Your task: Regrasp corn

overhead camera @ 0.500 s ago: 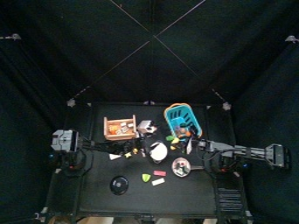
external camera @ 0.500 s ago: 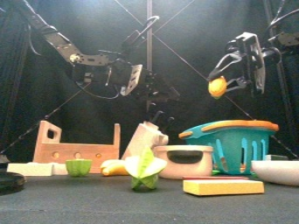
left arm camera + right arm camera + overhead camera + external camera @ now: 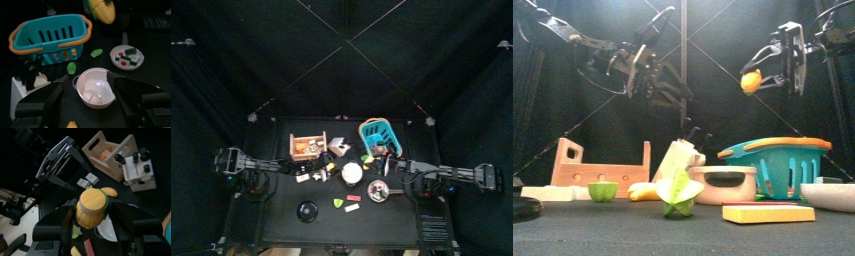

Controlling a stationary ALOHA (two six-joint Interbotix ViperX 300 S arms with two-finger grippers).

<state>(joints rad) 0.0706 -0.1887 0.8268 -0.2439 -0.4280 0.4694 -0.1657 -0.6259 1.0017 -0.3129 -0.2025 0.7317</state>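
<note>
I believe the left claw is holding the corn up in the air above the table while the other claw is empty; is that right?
Not quite: the right claw holds the corn, not the left. The right wrist view shows the cob clamped between that arm's own jaws, and the front view shows it raised above the table. The left claw is the empty one, open.

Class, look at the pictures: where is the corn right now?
The corn is held in the air by the right gripper, on the front view's right side, high above the teal basket.
</note>
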